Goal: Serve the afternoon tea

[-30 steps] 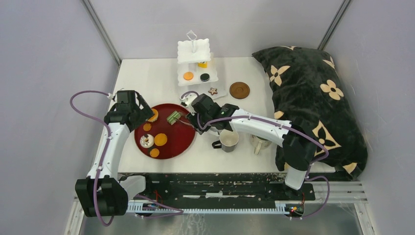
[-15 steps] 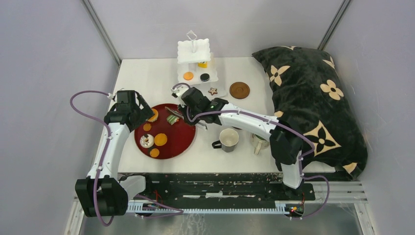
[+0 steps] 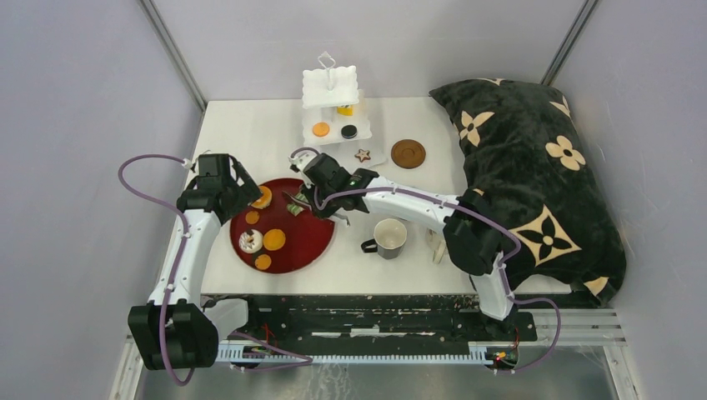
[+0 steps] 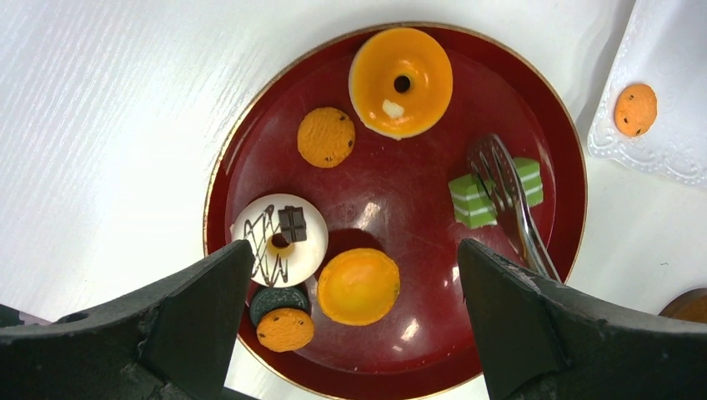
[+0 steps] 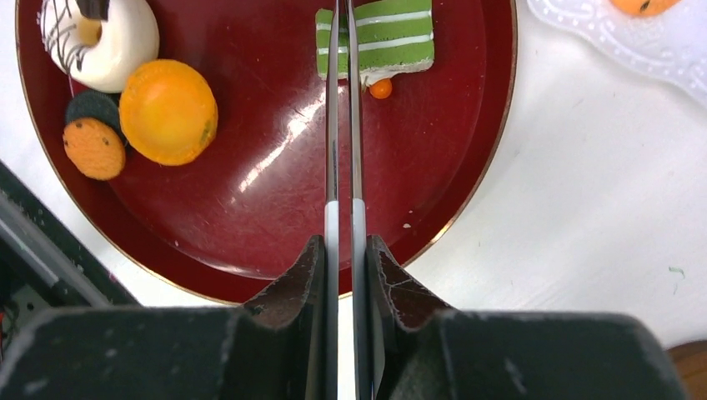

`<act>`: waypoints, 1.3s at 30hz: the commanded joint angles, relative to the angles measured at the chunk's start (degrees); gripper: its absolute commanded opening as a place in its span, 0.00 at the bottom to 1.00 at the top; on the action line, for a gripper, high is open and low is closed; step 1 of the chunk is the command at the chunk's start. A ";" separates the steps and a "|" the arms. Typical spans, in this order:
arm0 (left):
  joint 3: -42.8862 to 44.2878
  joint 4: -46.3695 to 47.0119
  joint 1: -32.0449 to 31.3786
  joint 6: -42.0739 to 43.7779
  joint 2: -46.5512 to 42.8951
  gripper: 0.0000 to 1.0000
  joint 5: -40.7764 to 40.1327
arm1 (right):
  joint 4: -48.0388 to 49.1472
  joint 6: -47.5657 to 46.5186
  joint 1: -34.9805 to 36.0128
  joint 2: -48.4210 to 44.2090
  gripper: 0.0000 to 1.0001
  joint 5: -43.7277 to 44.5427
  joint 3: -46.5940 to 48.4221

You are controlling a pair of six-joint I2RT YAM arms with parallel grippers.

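Far left, your left hand (image 4: 354,250) hangs over the dark red tray (image 4: 417,142), fingers spread wide with nothing between them. Below it on the tray you've got a white iced donut (image 4: 279,239), a plain orange disc (image 4: 358,286), a small chip cookie (image 4: 326,137), and an orange donut (image 4: 401,82) up by the far rim.

Moving right, the green striped cake (image 4: 460,200) sits on the tray's right side. The metal tongs (image 4: 525,233) lie right across it, tips at the cake, though you can't tell whether they actually pinch it. Your right hand (image 5: 343,246) is clamped hard on the tongs' handles, the two blades squeezed nearly together.

At the far edge of the desk (image 3: 250,125) stands the white three-tier stand (image 3: 331,87), with an orange cookie (image 3: 321,129) and a dark sweet (image 3: 349,131) on its middle tier. The star cookie (image 3: 363,154) is on the stand's bottom tier, and a brown coaster (image 3: 408,152) lies on the desk just right of the stand.

Nearer you, one mug (image 3: 389,237) stands beside the tray, and a second mug (image 3: 435,248) is half hidden by the right arm. Far right is a black pillow (image 3: 534,167) printed with cream flower motifs.
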 commanded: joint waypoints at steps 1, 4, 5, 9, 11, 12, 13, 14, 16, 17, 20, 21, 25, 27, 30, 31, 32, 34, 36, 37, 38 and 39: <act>0.55 2.26 0.33 0.82 -1.08 0.99 0.06 | -3.64 -1.38 0.36 -8.81 0.01 -1.63 -4.91; 0.54 2.57 0.36 0.68 -0.78 0.99 0.38 | -5.90 -3.18 0.40 -12.30 0.01 -1.14 -7.62; 0.57 2.59 0.36 0.60 -0.66 0.99 0.53 | -6.77 -3.58 0.42 -13.13 0.01 -0.99 -7.91; 0.28 3.02 0.35 0.32 -0.57 0.99 0.93 | -6.55 -4.30 0.42 -16.28 0.01 -0.58 -9.88; 0.23 3.03 0.32 0.24 -0.62 0.99 1.18 | -6.25 -4.26 0.40 -17.03 0.01 -0.39 -9.89; 0.19 2.99 0.30 0.20 -0.66 0.99 1.24 | -6.41 -4.11 0.40 -17.26 0.01 -0.37 -9.74; 0.20 2.95 0.35 0.20 -0.83 0.99 1.21 | -6.54 -3.79 0.40 -17.60 0.01 -0.26 -9.80; 0.19 2.83 0.30 0.29 -1.03 0.99 1.01 | -6.44 -3.26 0.35 -18.17 0.01 0.04 -10.18; 0.21 2.77 0.33 0.61 -1.39 0.99 0.64 | -5.88 -1.48 0.37 -19.86 0.01 1.81 -11.86; 0.12 2.77 0.35 0.73 -1.50 0.99 0.53 | -5.33 -0.13 0.39 -20.91 0.01 2.64 -13.05; 0.17 2.77 0.31 0.81 -1.06 0.99 0.66 | -4.36 3.35 0.48 -24.13 0.03 2.67 -16.15; 0.18 2.77 0.32 0.81 -0.80 0.99 0.82 | -4.51 4.06 0.51 -24.72 0.03 2.78 -16.87; 0.14 3.39 0.36 0.72 -0.39 0.99 1.40 | -5.13 4.97 0.61 -25.18 0.04 5.33 -19.09; 0.05 3.56 0.36 0.75 -0.31 0.99 1.67 | -5.11 4.69 0.67 -24.28 0.04 6.62 -19.14; 0.10 3.35 0.35 1.02 -0.57 0.99 1.69 | -5.73 3.70 0.63 -21.96 0.03 9.32 -17.52; 0.17 3.27 0.31 1.08 -0.74 0.99 1.57 | -6.06 3.43 0.66 -21.05 0.03 9.79 -16.97; 0.10 3.15 0.33 1.20 -0.93 0.99 1.36 | -6.03 3.10 0.68 -20.48 0.03 10.19 -16.61; 0.19 2.92 0.26 1.33 -1.23 0.99 1.04 | -5.38 2.85 0.60 -19.76 0.03 10.66 -16.50; 0.11 2.77 0.36 1.42 -1.26 0.99 0.95 | -5.06 2.51 0.64 -18.92 0.03 10.65 -15.94; 0.12 2.77 0.36 1.43 -1.24 0.99 0.91 | -5.00 2.43 0.65 -18.27 0.03 10.50 -15.55; 0.10 2.77 0.35 1.36 -1.25 0.99 0.92 | -5.04 2.19 0.65 -17.54 0.02 10.32 -15.15; 0.11 2.77 0.31 1.25 -1.26 0.99 0.94 | -4.59 1.91 0.67 -16.87 0.02 9.97 -14.85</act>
